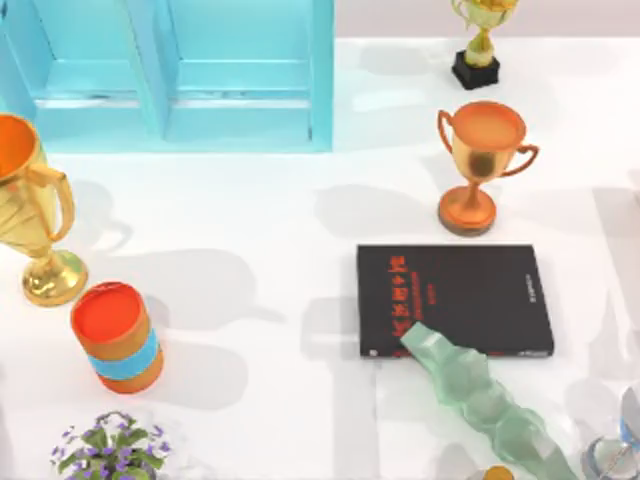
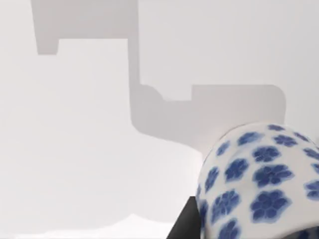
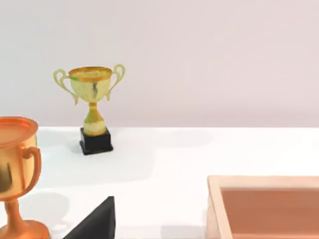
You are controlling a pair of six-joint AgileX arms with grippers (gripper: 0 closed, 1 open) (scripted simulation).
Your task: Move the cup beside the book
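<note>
Apparently the small white cylindrical cup with blue flowers (image 2: 259,189) sits very close under the left arm's wrist camera, with a dark edge just beside it; whether the left jaws are gripping it I cannot tell. From above, the flat black rectangular book with red lettering (image 1: 455,300) lies right of centre on the white counter (image 1: 270,400), a pale green bumpy strip (image 1: 480,390) crossing its near edge. By my judgement the cup is not yet set beside the book.
</note>
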